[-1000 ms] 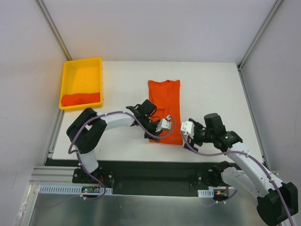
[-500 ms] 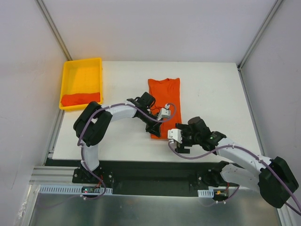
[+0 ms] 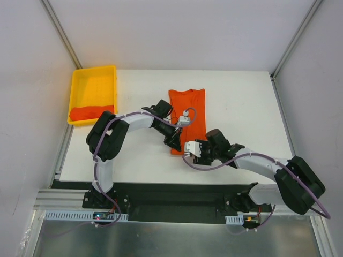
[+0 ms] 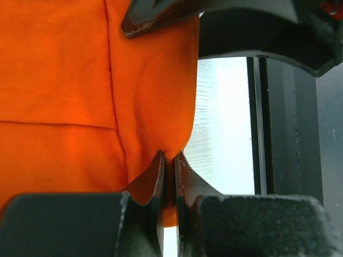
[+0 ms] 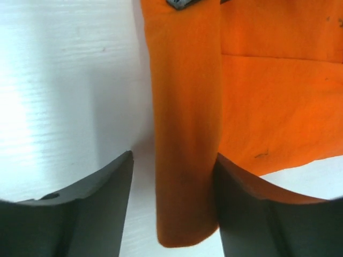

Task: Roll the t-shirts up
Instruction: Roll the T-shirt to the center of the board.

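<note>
- Cloth fills the nearest part of the scene: the near end of the folded t-shirt [image 3: 188,107] sits right at both grippers, and the top view shows them crowding its near hem.
- The right gripper [image 5: 172,155] is the nearer one. Its jaws stand apart, straddling a narrow strip of orange cloth that lies between them and runs away from the camera.
- The left gripper [image 4: 170,158], just beyond and to the left, has its jaws pressed together on a small pucker of the same shirt, at its edge where the white table [image 3: 241,107] begins.
- From the jaws the shirt stretches away, long axis near to far, collar at the far end. A roll would, I judge, travel that way from the held hem.
- Both grippers cover the near hem in the top view, so whether any turn of a roll exists cannot be told, nor whether the strip is a fold or lifted cloth.
- Far left, a second t-shirt [image 3: 92,113] lies bunched in the near end of the yellow tray [image 3: 94,69], its shape unclear.
</note>
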`<state>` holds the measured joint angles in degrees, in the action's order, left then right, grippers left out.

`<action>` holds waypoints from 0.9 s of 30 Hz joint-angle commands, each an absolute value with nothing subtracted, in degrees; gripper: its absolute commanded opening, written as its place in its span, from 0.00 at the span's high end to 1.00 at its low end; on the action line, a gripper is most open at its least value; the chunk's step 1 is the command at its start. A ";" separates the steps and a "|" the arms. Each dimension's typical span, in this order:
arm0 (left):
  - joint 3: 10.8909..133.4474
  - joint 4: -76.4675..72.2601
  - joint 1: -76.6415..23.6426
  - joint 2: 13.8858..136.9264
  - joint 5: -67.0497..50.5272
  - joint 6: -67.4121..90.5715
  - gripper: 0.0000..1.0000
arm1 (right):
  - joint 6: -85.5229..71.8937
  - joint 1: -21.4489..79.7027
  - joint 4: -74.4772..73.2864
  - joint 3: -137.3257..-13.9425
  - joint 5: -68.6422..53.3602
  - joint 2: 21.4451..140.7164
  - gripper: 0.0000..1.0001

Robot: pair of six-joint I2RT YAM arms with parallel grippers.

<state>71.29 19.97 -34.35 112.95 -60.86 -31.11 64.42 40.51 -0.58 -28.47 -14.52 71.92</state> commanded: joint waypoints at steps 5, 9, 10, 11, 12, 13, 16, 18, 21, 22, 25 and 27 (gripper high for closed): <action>75.49 24.34 -31.56 114.78 -68.20 -24.80 1.00 | 63.80 34.46 -18.68 -42.50 -25.46 78.30 0.75; 76.99 25.84 -30.59 115.92 -69.61 -18.82 1.00 | 68.72 30.33 -35.57 -48.33 -36.71 84.09 0.86; 77.60 26.88 -30.32 117.23 -70.57 -17.85 1.00 | 70.21 29.02 -40.90 -49.38 -38.04 85.24 0.86; 77.96 26.98 -29.80 117.68 -71.27 -15.67 1.00 | 72.49 28.74 -43.39 -50.26 -38.93 86.65 0.87; 78.48 26.98 -29.62 118.12 -71.19 -14.86 1.00 | 73.81 28.48 -45.77 -52.10 -40.33 87.97 0.87; 78.75 27.07 -29.53 118.65 -71.02 -14.33 1.00 | 74.09 27.87 -49.27 -52.99 -40.60 90.94 0.88; 79.36 27.16 -29.44 119.61 -68.83 -14.15 1.00 | 74.01 25.67 -52.98 -55.89 -43.06 96.39 0.89; 80.67 27.68 -29.18 120.84 -68.99 -13.27 1.00 | 73.92 24.53 -54.49 -57.39 -44.38 99.13 0.89; 82.17 27.95 -29.00 123.22 -68.82 -11.87 1.00 | 75.06 22.94 -58.35 -60.55 -44.91 103.18 0.89; 82.44 27.95 -29.00 124.18 -68.38 -11.78 1.00 | 75.41 22.24 -59.58 -61.51 -44.65 104.05 0.90; 83.58 28.04 -28.92 125.41 -65.05 -11.78 1.00 | 75.85 21.10 -63.43 -63.28 -43.94 109.23 0.89; 83.85 28.04 -28.74 125.77 -62.33 -11.78 0.98 | 74.28 20.57 -66.69 -67.93 -44.65 113.71 0.90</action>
<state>81.54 26.30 -30.70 124.92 -67.92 -12.05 73.17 22.17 -51.29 -63.66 -45.19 107.53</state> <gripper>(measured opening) 0.033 0.190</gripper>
